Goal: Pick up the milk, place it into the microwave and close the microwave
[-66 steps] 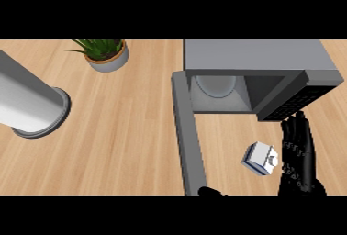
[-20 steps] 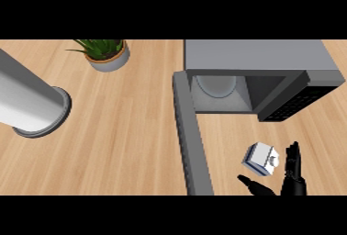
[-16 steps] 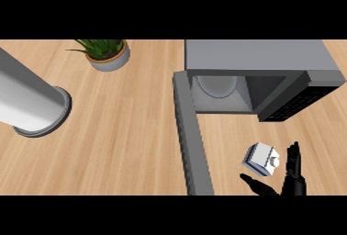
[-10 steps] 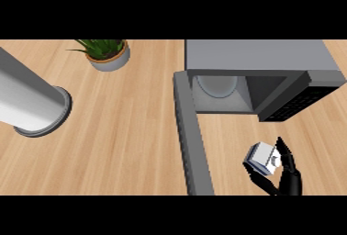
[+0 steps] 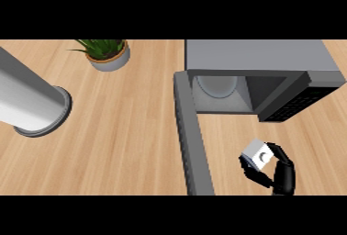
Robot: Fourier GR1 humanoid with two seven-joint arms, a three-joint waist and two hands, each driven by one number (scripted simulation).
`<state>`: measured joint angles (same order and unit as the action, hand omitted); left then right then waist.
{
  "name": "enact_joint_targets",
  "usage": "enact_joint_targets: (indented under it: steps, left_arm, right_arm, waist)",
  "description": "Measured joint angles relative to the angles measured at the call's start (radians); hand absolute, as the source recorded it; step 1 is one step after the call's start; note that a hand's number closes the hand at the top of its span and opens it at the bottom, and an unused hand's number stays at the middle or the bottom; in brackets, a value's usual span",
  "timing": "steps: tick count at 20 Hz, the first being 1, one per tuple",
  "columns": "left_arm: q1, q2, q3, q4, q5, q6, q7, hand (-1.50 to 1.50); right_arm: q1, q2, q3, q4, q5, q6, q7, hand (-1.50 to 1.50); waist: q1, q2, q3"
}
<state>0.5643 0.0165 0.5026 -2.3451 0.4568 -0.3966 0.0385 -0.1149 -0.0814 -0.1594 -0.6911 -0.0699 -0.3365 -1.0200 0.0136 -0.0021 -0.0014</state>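
- One black hand (image 5: 274, 172), the robot's right, shows at the near right of a wooden counter (image 5: 122, 133); fingers and thumb curl round the milk (image 5: 258, 155), grasping it.
- Milk: small white & grey carton, tilted, sitting in that hand's grip; can't tell whether its base touches the counter.
- Carton is near and a bit right of the microwave's opening, outside it, just right of the open door.
- Microwave (image 5: 261, 57): grey box at the far right, approx. top-right quarter of the view. Dark cavity open toward the near side, w/ a pale round turntable plate (image 5: 217, 85) visible inside at the cavity's left.
- Microwave's black control panel (image 5: 298, 103) sits on the right of the opening, angled.
- Microwave door (image 5: 190, 137): swung fully open, seen edge-on as a long grey bar running from the microwave's left front corner toward the near edge.
- Left of the door, mid-left: large grey & white cylinder (image 5: 27, 103) on a round grey base, leaning out of view to the left; can't tell what it is.
- Far left-centre: small potted plant (image 5: 106, 53), green spiky leaves in a grey pot, well apart from the microwave.
- Left hand doesn't show.
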Motion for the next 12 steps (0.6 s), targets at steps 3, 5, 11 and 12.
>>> enact_joint_targets:
  steps: [3,5,11,12]
  left_arm:
    - [-0.015,0.0,0.014,0.004,0.007,-0.004,0.005,-1.5]
    - [-0.013,-0.004,0.003,0.005,0.008,-0.004,-0.001,-1.5]
    - [-0.017,-0.001,-0.002,0.01,0.016,-0.018,-0.004,-1.5]
    - [-0.008,-0.003,0.001,0.01,0.017,-0.025,-0.009,-1.5]
  right_arm:
    - [-0.002,0.006,0.009,-0.015,0.0,0.019,-0.01,1.5]
    - [-0.029,-0.017,0.028,-0.022,0.009,0.055,0.0,1.5]
    - [-0.151,-0.109,0.104,0.011,0.039,0.268,0.031,1.5]
    - [-0.163,-0.124,0.114,0.01,0.037,0.312,0.038,1.5]
  waist:
    - [-0.004,0.0,0.0]
    - [-0.002,0.0,0.001]
    - [0.015,0.003,0.003]
    - [0.015,0.002,0.003]
